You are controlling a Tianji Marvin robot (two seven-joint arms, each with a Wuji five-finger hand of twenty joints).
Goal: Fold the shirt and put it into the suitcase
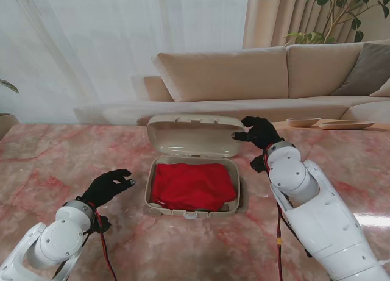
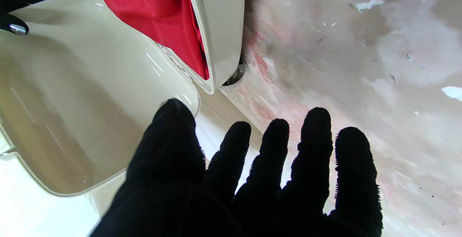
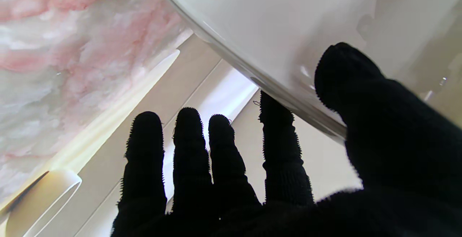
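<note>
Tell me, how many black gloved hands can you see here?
2. The left hand hovers open over the table, left of the suitcase. The right hand has its fingers on the lid's right edge.

Glossy white rounded arm shells [image 1: 323,226], black knitted gloves over both five-fingered hands [image 1: 261,133], red cable [image 1: 105,252] along each forearm.

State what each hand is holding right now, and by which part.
The right hand pinches the suitcase lid at its right edge, thumb on the inner face and a finger behind it. The left hand holds nothing, fingers spread over the table.
</note>
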